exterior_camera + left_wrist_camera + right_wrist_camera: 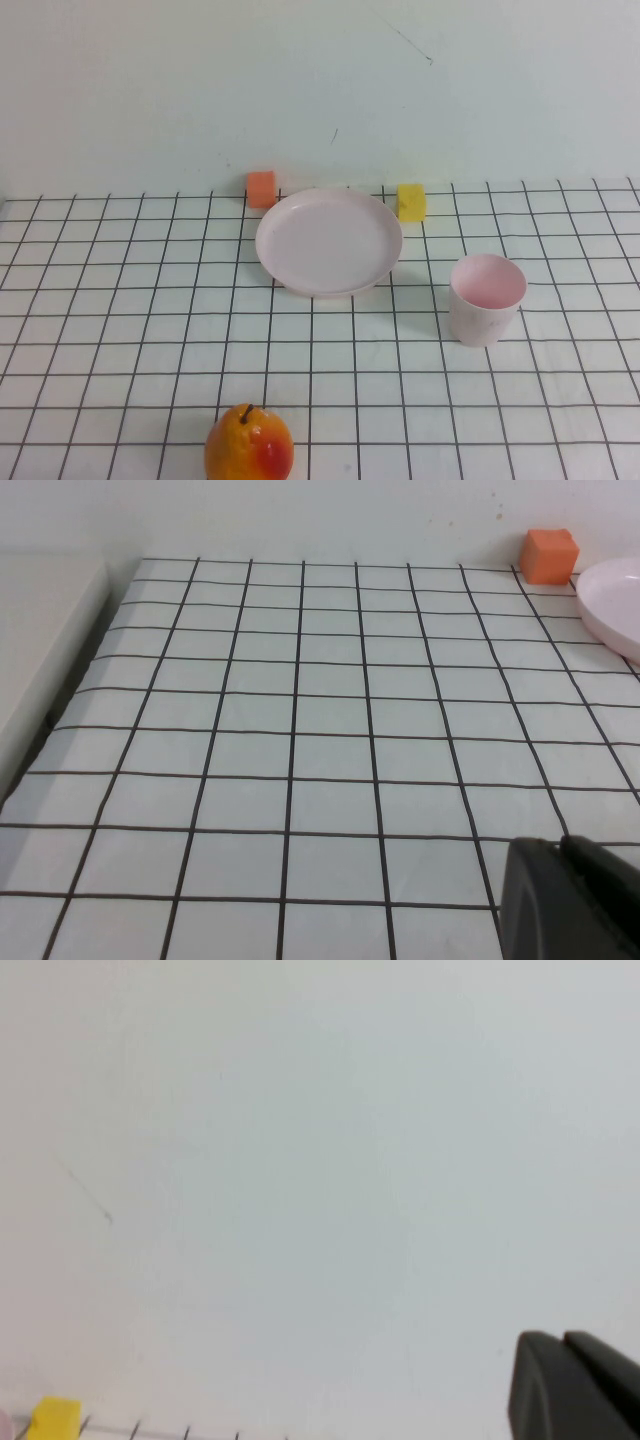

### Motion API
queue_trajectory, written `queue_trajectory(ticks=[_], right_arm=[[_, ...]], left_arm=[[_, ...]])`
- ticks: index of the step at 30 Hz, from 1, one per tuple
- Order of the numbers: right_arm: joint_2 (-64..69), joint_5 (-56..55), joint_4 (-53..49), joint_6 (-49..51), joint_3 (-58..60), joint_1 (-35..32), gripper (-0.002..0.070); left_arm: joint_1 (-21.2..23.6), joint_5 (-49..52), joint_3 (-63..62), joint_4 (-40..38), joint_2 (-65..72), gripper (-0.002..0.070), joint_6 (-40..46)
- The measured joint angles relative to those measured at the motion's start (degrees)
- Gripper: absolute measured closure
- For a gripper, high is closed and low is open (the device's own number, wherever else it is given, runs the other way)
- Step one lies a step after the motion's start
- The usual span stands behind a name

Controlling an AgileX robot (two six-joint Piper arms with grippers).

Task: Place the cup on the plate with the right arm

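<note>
The pale pink cup [486, 298] stands upright on the grid-lined table, to the right of the plate and a little nearer to me. The round pale pink plate [329, 242] lies at the middle back with nothing on it; its edge also shows in the left wrist view [615, 605]. Neither arm shows in the high view. My left gripper [560, 842] is shut and empty, low over the left part of the table. My right gripper [562, 1337] is shut and empty, and faces the white back wall, away from the cup.
An orange block [261, 188] sits behind the plate on the left and a yellow block [411, 201] behind it on the right, both near the wall. An orange-red fruit [249, 444] lies at the front edge. The table's left edge [60, 695] has a raised white border.
</note>
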Motion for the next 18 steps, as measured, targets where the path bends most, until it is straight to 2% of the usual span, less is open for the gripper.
queue_trajectory(ticks=[6, 11, 14, 18], right_arm=[[0.0, -7.0, 2.0, 0.0, 0.0, 0.0, 0.0678], [0.0, -17.9, 10.1, 3.9, -0.6, 0.0, 0.0678], [0.0, -16.6, 11.6, 3.8, -5.8, 0.0, 0.0678], [0.0, -8.0, 10.1, 2.3, -16.8, 0.0, 0.0678]], left_arm=[[0.0, 0.0, 0.0, 0.0, 0.0, 0.0678, 0.0], [0.0, 0.0, 0.0, 0.0, 0.0, 0.0678, 0.0], [0.0, 0.0, 0.0, 0.0, 0.0, 0.0678, 0.0], [0.0, 0.0, 0.0, 0.0, 0.0, 0.0678, 0.0]])
